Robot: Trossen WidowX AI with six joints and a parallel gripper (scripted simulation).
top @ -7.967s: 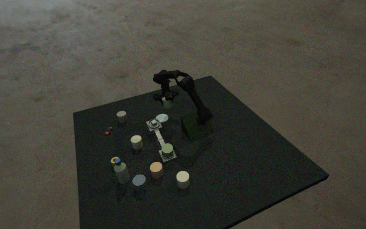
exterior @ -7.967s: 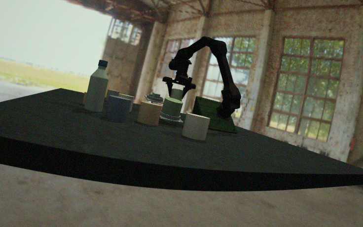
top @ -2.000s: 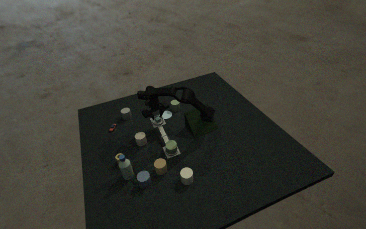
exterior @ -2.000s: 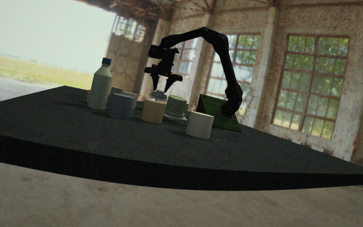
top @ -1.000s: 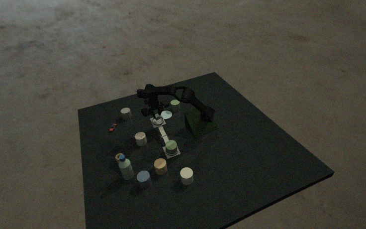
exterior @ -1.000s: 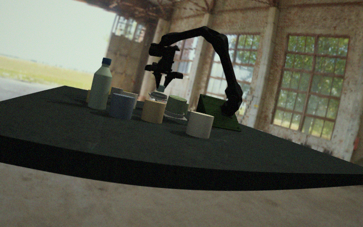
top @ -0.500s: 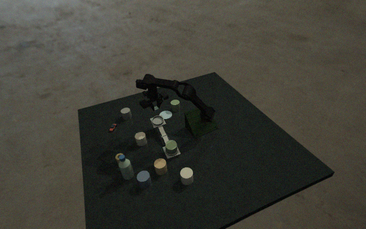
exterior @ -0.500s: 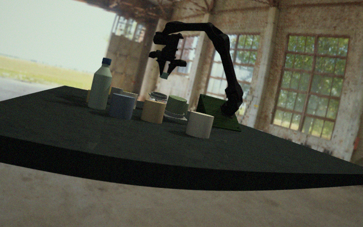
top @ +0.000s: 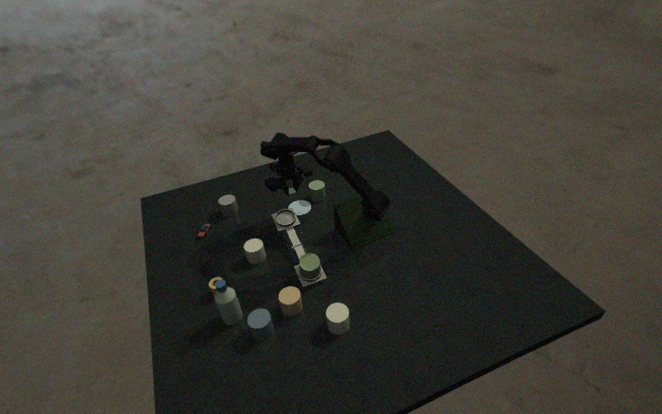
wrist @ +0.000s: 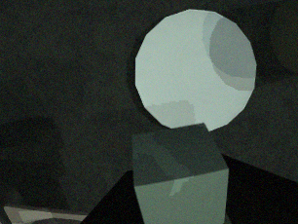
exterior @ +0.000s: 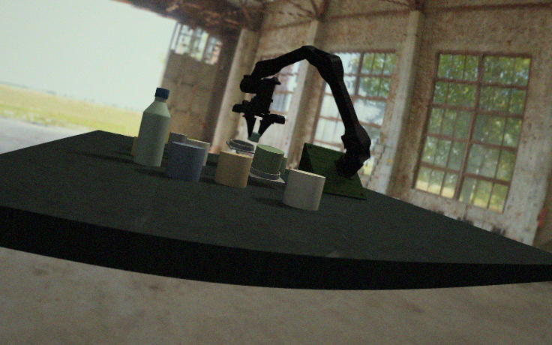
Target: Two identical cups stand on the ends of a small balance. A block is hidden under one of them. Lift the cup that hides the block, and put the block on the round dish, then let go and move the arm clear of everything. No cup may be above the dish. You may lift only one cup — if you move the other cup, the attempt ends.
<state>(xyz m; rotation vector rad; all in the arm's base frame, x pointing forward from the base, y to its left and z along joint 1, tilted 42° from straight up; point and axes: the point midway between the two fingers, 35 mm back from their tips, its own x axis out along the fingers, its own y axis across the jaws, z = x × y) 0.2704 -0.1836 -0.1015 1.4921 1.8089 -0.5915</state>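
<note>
My gripper (top: 291, 189) (exterior: 255, 134) is shut on the green block (wrist: 180, 161). It holds the block in the air, near the round dish; in the wrist view the block shows just below the dish's edge. The pale round dish (top: 299, 208) (wrist: 170, 58) bears nothing but shadows. The balance's far pan (top: 285, 218) (exterior: 241, 146) is empty and stands beside the dish. One green cup (top: 309, 265) (exterior: 268, 157) stands upright on the balance's near end. The other green cup (top: 317, 190) stands upright on the table, just behind the dish.
A white cup (top: 254, 250), a grey cup (top: 228, 205), an orange cup (top: 290, 301), a blue cup (top: 259, 324), a cream cup (top: 337, 318) and a bottle (top: 229, 306) (exterior: 151, 134) stand around. A red toy car (top: 203, 230) lies left. A green wedge (top: 363, 227) is by the arm's base.
</note>
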